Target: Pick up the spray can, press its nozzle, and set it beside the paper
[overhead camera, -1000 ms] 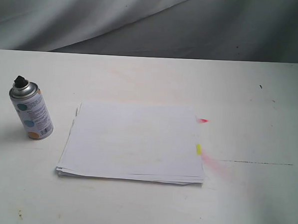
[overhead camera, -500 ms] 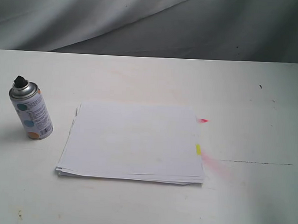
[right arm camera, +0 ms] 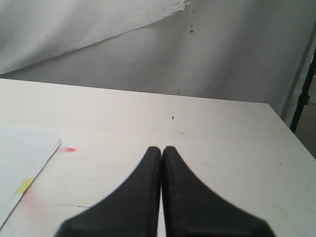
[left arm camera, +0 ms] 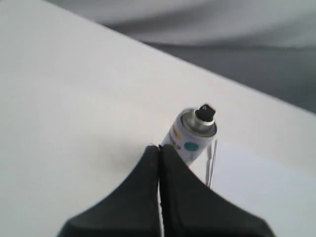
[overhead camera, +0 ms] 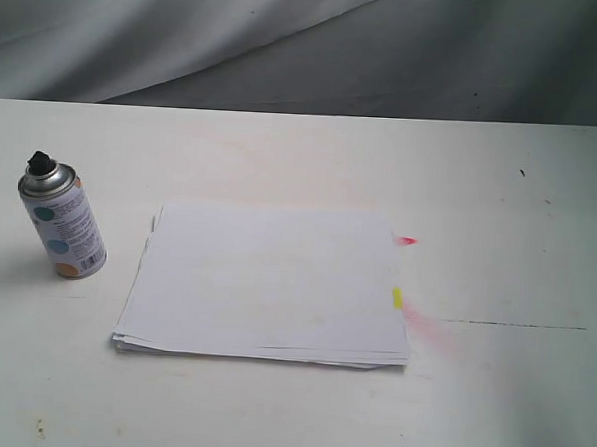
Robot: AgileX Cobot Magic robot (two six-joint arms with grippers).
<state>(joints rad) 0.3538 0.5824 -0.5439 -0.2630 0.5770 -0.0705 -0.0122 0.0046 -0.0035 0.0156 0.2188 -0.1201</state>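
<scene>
Soft even light, no glare. Faint shadow left of spray can [overhead camera: 62,221]. Up close, left gripper [left arm camera: 159,148] blurred.

The wide, matte white table [overhead camera: 302,154] carries two things. On its left side stands a small silver-topped cylindrical spray can [overhead camera: 63,221], upright, its white label dotted teal, blue and orange, with a small black plastic nozzle [overhead camera: 41,160] on top. Near the can, with a strip of bare table between them, a flat stack of plain white paper [overhead camera: 270,287] lies at the middle, its sheets slightly fanned. A small red mark [overhead camera: 406,241] and a small yellow mark lie at the stack's right edge. The table bears a faint pink smear [overhead camera: 435,331] beside the yellow mark, a thin dark line [overhead camera: 513,325] to the right, and a few dark specks [overhead camera: 522,173].
</scene>
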